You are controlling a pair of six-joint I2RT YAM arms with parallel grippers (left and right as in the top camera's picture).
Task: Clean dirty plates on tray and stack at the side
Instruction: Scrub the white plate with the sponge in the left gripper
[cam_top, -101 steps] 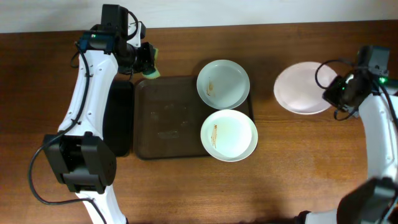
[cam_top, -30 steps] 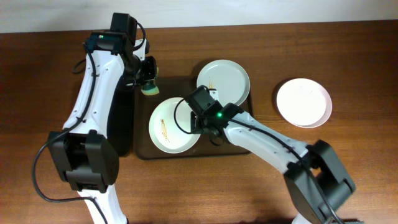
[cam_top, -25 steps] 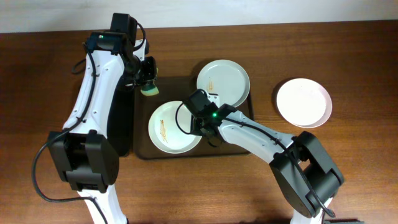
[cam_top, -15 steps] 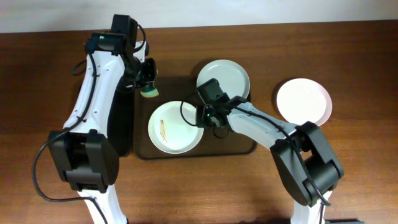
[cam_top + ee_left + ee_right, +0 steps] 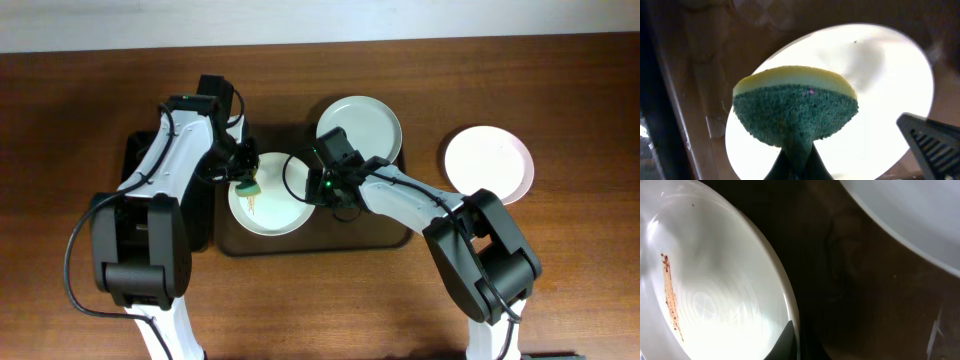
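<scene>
A white plate with a brown smear lies at the left of the dark brown tray. My left gripper is shut on a green and yellow sponge and holds it over the plate's left part. My right gripper is shut on the same plate's right rim. The smear shows in the right wrist view. A second smeared plate rests on the tray's far right corner. A third, clean-looking plate lies on the table to the right.
A narrow black tray lies left of the brown tray, under my left arm. The second plate's rim is close above my right gripper. The right gripper's finger shows at the lower right of the left wrist view.
My right gripper has pulled the smeared plate to the tray's left part and still holds its rim. My left arm has moved back and lowered the sponge over that plate.
</scene>
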